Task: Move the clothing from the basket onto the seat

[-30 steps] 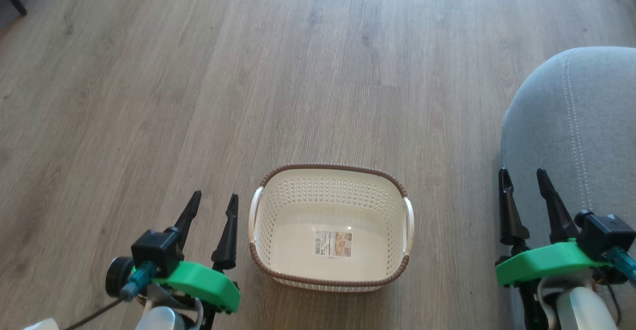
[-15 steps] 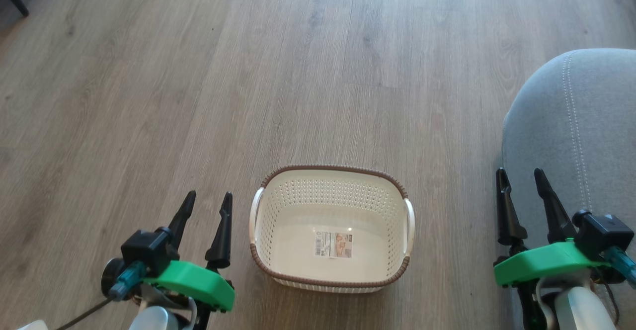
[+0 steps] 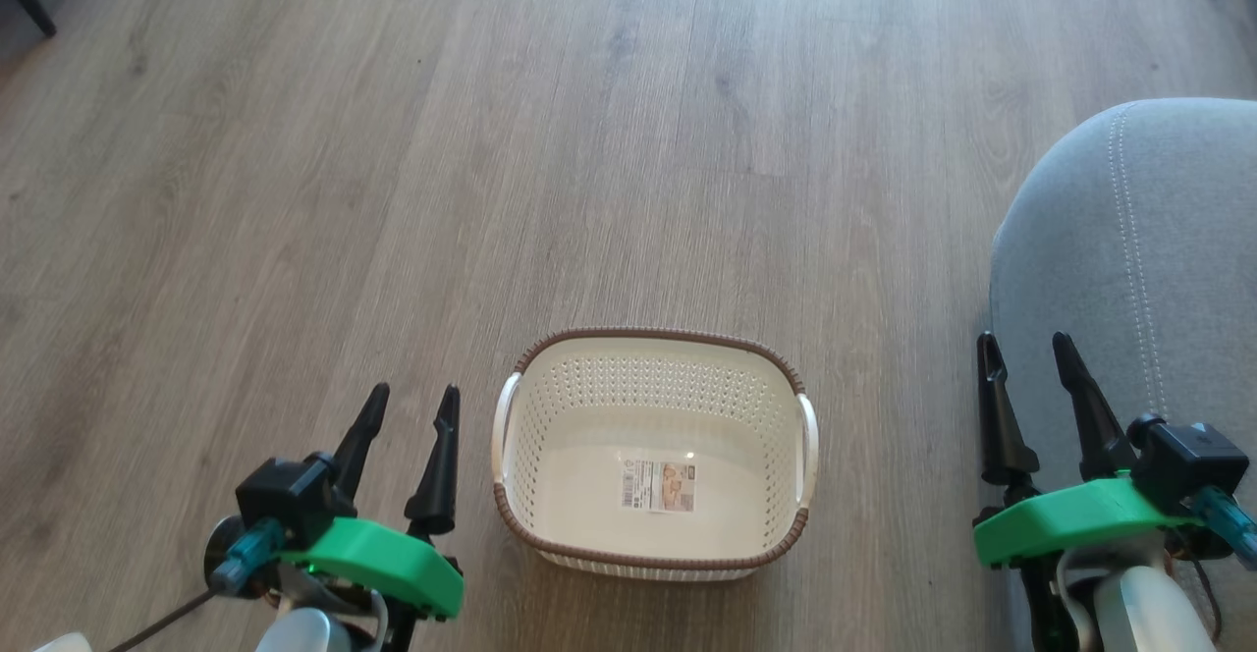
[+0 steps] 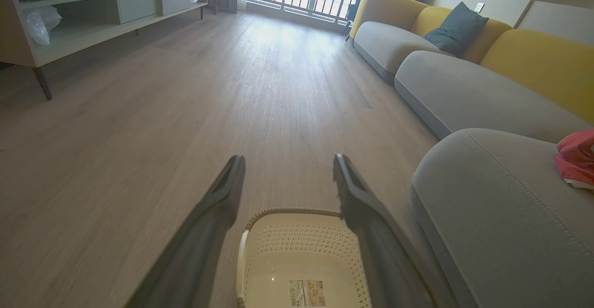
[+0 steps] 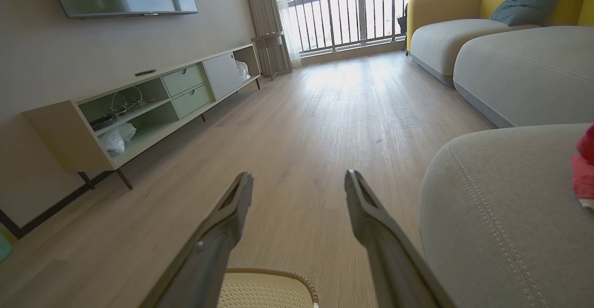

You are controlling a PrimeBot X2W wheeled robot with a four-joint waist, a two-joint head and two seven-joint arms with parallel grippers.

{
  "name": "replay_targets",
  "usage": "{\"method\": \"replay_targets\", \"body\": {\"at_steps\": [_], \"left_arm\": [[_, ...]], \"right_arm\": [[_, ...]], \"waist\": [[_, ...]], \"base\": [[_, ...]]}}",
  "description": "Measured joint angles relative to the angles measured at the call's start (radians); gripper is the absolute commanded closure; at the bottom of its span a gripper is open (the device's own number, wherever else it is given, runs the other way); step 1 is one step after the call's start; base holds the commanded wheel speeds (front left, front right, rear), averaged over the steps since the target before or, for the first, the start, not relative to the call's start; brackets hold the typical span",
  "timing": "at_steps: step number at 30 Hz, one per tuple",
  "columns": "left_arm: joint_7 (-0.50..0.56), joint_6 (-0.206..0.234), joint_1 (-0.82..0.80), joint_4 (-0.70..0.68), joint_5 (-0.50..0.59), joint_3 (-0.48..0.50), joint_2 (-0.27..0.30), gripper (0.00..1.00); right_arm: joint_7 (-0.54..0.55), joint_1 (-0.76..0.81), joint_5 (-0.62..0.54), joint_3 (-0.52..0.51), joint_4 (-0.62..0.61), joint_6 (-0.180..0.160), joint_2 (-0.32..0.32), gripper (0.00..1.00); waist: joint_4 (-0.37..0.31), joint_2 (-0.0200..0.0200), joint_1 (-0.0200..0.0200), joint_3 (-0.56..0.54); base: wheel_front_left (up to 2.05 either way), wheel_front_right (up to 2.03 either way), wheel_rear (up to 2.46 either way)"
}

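- One basket (image 3: 653,387) on the wood floor (image 3: 393,190), one label (image 3: 658,485) on its bottom.
- One red clothing heap (image 4: 577,157) on the seat (image 4: 487,196), back from its rounded corner; garment count unclear.
- Two end effectors, left end effector (image 3: 412,397) and right end effector (image 3: 1023,340), flanking the basket, both open, holding nothing.

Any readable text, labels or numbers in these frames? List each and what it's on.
Label on the floor of the basket: printed lines, what looks like a barcode and a small picture. All of it is too small and blurred to read in both the head view and the left wrist view.
No other words, brands, numbers or signs can be read.
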Motion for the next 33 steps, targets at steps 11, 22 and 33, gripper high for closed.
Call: {"method": "replay_targets", "body": {"at_steps": [11,22,33], "left_arm": [[0.008,0.0,0.054,0.091,-0.024,-0.001,0.0,1.0],[0.036,-0.001,0.056,0.09,-0.143,0.005,0.004,1.0],[0.062,-0.009,0.05,0.09,-0.261,0.02,0.004,1.0]], "right_arm": [[0.006,0.038,0.016,0.0,0.09,0.0,0.01,1.0],[0.04,0.04,0.133,-0.003,0.09,0.0,0.01,1.0],[0.072,0.039,0.251,-0.009,0.09,0.0,0.01,1.0]], "waist": [[-0.002,0.0,0.0,-0.004],[-0.018,0.0,0.0,-0.008],[-0.035,0.0,0.0,-0.011]], "base": [[0.0,0.0,0.0],[0.0,0.0,0.0],[0.0,0.0,0.0]]}}
